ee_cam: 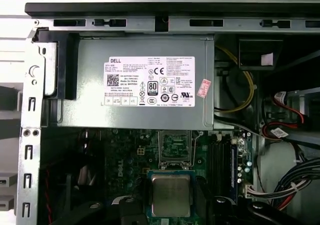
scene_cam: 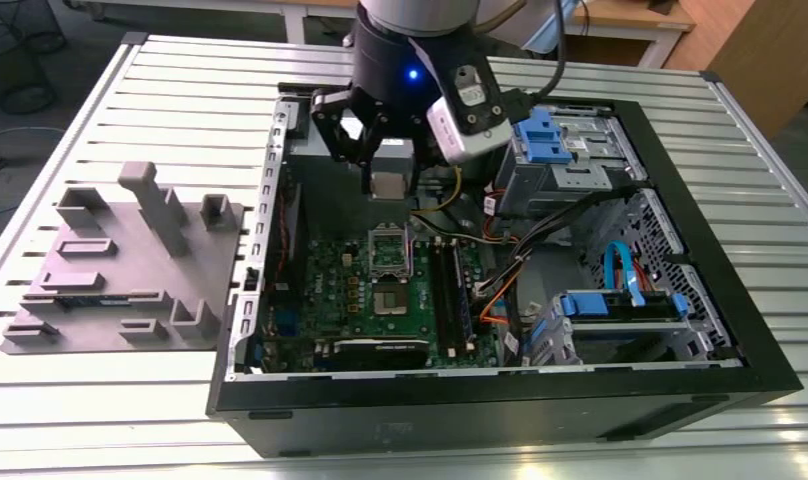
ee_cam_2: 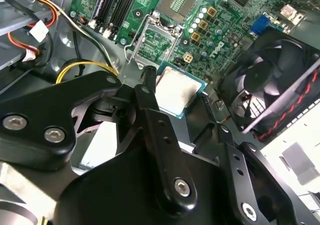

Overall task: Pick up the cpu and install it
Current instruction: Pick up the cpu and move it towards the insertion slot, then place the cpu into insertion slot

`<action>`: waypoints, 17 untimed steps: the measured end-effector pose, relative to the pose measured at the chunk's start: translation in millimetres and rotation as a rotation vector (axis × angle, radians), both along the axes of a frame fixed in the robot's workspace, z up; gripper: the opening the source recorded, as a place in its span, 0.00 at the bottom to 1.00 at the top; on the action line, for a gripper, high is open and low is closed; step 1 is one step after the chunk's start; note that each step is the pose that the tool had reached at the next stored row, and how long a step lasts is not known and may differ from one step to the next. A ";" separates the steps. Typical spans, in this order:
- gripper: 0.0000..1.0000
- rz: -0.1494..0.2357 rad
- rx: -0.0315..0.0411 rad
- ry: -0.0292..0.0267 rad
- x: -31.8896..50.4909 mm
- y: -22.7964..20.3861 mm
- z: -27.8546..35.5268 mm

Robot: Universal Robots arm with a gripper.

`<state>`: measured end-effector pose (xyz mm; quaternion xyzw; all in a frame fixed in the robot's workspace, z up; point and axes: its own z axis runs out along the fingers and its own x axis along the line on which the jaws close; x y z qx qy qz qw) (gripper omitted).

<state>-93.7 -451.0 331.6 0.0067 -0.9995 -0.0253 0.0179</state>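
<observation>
Gripper (scene_cam: 387, 178): black, two-fingered, clenched on the cpu (scene_cam: 389, 187), with one finger on each of two opposite edges of the chip. Cpu: small flat square, silver-grey top with a darker rim, held level in the air over the open computer case (scene_cam: 724, 330), above the green motherboard (scene_cam: 364, 300) and not seated. In the second wrist view the cpu (ee_cam_2: 176, 89) sits between the fingertips (ee_cam_2: 148, 83), with the socket frame (ee_cam_2: 151, 41) close beyond it and apart from it. In the first wrist view the cpu (ee_cam: 171, 195) lies just beside the socket frame (ee_cam: 175, 147). Power supply (ee_cam: 135, 85): grey metal box with a white label, at the case wall past the socket. Fan (ee_cam_2: 272, 85): black, round, beside the motherboard. Drive cages (scene_cam: 564, 140): blue-tabbed, at the exterior view's right. Fixture (scene_cam: 124, 260): grey, moulded, on the slatted table (scene_cam: 191, 90) at the exterior view's left, outside the case.
</observation>
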 end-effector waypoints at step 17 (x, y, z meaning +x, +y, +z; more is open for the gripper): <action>0.48 0.000 -0.0001 0.0001 0.4 -1.1 -10.9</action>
